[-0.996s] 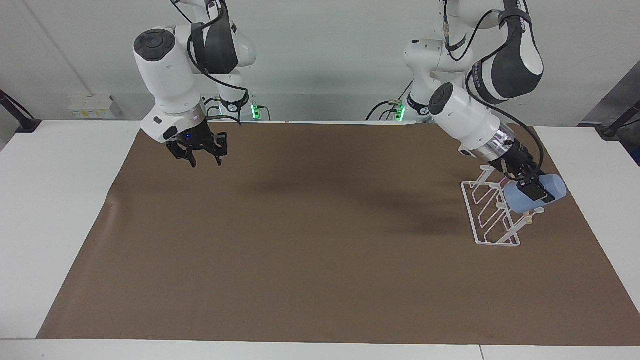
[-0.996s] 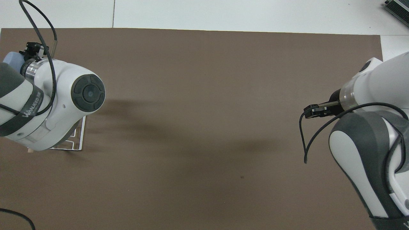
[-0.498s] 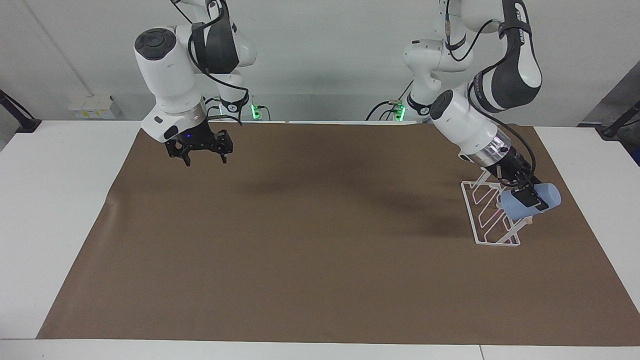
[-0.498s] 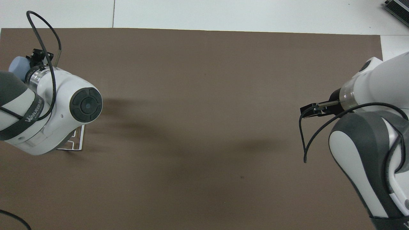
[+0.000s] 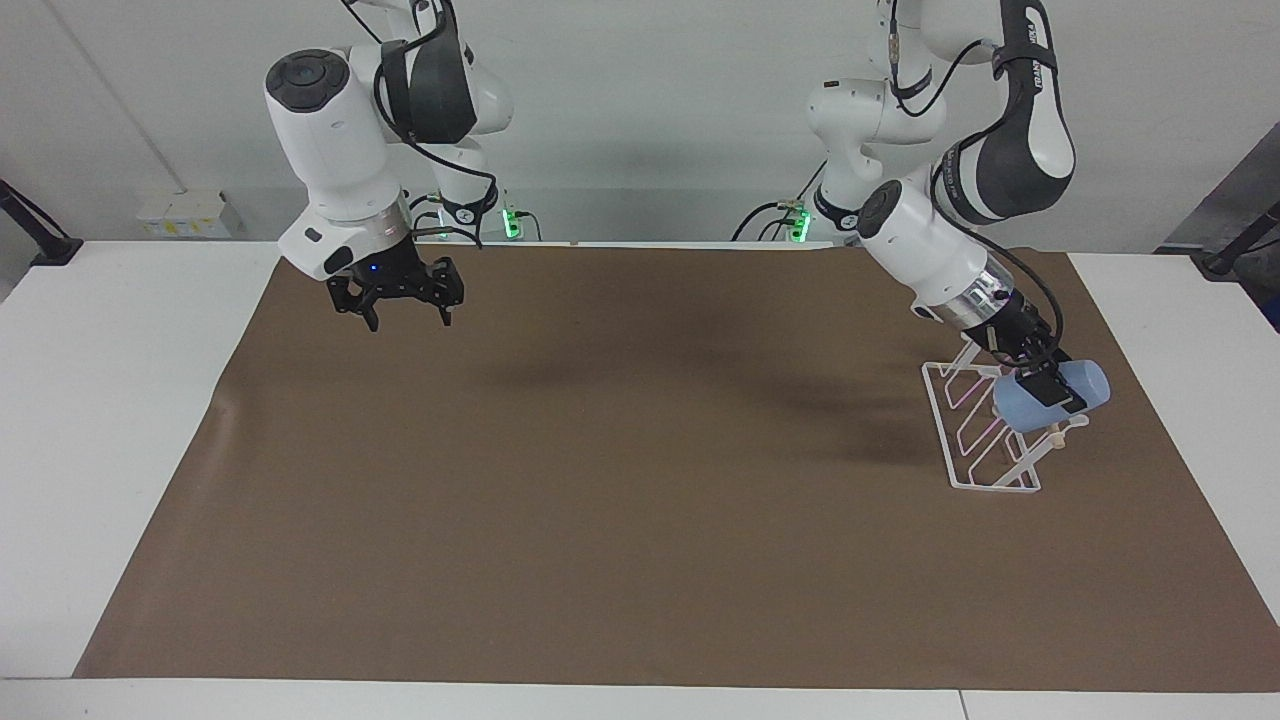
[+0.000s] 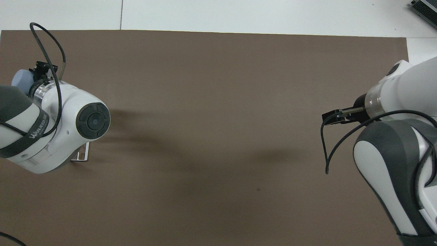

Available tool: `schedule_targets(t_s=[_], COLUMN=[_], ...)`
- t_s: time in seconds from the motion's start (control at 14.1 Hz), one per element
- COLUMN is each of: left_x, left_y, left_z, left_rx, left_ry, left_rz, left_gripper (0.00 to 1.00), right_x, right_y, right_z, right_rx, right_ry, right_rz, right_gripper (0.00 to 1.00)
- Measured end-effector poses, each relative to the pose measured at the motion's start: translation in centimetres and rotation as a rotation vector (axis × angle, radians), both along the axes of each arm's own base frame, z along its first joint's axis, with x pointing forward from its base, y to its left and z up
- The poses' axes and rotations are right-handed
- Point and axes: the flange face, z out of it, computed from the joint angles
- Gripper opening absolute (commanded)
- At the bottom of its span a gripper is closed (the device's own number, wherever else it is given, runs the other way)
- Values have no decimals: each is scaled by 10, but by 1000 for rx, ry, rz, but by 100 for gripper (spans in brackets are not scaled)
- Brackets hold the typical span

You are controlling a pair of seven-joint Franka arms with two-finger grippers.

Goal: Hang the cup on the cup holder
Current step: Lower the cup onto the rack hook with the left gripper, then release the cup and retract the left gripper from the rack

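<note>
Brown mat (image 5: 620,520) covers white table (image 5: 120,400).

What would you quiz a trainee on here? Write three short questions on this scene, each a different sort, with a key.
1. True or false: the cup stands upright on the brown mat.
2. Which gripper holds the cup: A) left gripper B) right gripper?
3. Fill in: the cup is held on its side over the ____.

Key:
1. False; it is gripped in the air.
2. A; the right arm waits over the mat.
3. Cup holder.
</note>
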Motion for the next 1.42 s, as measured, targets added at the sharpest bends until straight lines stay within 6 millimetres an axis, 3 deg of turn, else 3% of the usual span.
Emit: schedule_targets(t_s=[0.28,0.36,1.14,1.42], left_x=[-3,-3,-4,-3], left_y=[0,0,-1,1], left_z=[-2,-2,3,21], left_rx=[-9,-11,-19,-52], left_ry=[-9,-13,-32,-69], left_rz=[2,4,10,57], left_gripper=[24,99,100,100], right_x=[0,1,3,3], right_y=[-4,-6,-42,-51], right_z=[0,0,0,0], right_rx=[0,0,0,0], right_ry=[0,0,1,1], right_rz=[-7,-12,-77,-93], right_gripper=[100,100,100,100])
